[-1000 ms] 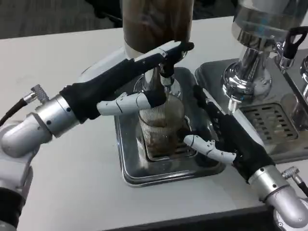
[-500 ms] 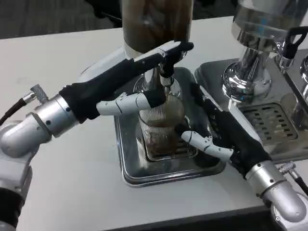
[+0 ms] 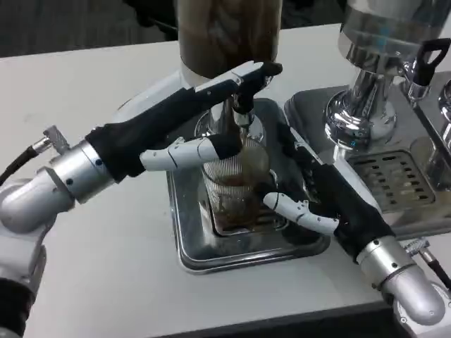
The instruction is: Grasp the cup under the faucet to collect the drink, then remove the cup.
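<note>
The filling step looks to be in hand: the cup (image 3: 236, 184) stands on the steel drip tray (image 3: 184, 246) directly beneath the faucet (image 3: 243, 105) of the dark drink dispenser (image 3: 225, 32), and the left hand (image 3: 211, 116) reaches across to the tap, its upper fingers (image 3: 259, 70) lying along the black tap lever and a lower finger stretched across the cup's rim side. Whether those upper fingers actually clamp the lever or merely press on it cannot be told. The right hand (image 3: 320, 201) sits just beside the cup on its right, fingers apart, 1 white fingertip (image 3: 278, 204) touching or nearly touching the glass wall; it does not appear closed around the cup, so I judge it open. The cup is a clear ribbed glass, upright, with brown drink up to about half its height, so collection seems only partly done. The next move likely calls for the right hand to wrap the glass firmly, keep it level under the spout until enough has poured, then lift it clear of the tray toward the white tabletop (image 3: 106, 84) without tipping.
</note>
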Controlling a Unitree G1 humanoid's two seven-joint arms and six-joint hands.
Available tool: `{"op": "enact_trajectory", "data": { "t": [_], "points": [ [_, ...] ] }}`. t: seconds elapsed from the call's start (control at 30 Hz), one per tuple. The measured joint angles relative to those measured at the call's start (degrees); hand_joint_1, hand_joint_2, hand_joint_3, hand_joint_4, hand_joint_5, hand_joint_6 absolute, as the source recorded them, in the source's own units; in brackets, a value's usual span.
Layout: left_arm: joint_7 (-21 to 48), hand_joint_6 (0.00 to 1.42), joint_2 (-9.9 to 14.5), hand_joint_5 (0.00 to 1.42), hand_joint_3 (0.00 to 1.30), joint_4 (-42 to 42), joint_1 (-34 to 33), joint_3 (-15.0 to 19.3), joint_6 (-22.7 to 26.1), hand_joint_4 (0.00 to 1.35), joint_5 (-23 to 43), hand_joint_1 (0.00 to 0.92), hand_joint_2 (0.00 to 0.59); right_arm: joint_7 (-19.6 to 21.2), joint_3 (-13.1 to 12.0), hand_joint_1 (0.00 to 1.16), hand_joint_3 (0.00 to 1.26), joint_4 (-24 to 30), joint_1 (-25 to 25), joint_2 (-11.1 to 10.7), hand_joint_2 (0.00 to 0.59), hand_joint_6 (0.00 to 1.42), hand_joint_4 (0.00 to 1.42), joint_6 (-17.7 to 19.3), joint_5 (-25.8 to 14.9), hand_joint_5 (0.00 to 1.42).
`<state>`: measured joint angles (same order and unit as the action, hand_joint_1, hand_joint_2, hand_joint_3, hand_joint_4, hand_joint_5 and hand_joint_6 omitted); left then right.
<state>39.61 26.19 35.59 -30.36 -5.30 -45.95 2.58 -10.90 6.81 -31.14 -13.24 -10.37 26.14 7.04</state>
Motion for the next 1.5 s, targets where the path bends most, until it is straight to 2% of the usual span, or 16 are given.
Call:
{"op": "enact_trajectory", "data": {
  "t": [0.47,0.73,1.1,1.5],
  "points": [
    [3.1,0.03,-0.3,0.08,0.12,-0.3,0.5,0.5,5.2,0.0,6.1,0.0,0.099,-0.5,0.0,0.55,0.0,-0.1,-0.6,0.7,0.244,0.0,0.0,0.0,-0.1,0.0],
    [5.6,0.04,-1.6,0.09,0.14,-0.3,0.5,2.1,7.9,0.01,8.6,0.0,0.099,-0.5,0.0,0.55,0.0,-0.4,-0.6,0.7,0.244,0.0,0.0,0.0,-0.1,0.0],
    [7.5,0.05,-2.2,0.11,0.16,-1.2,0.5,3.8,9.9,0.03,10.8,0.0,0.097,-0.5,0.0,0.55,0.0,-1.2,-0.6,0.8,0.244,0.0,0.0,0.1,-0.1,0.0],
    [9.4,0.07,-2.4,0.13,0.18,-11.9,0.9,8.1,15.5,0.07,17.7,0.0,0.097,-0.5,-0.1,0.54,0.0,-2.2,-0.9,0.9,0.249,0.0,0.0,0.5,-0.2,0.0]
  ]
}}
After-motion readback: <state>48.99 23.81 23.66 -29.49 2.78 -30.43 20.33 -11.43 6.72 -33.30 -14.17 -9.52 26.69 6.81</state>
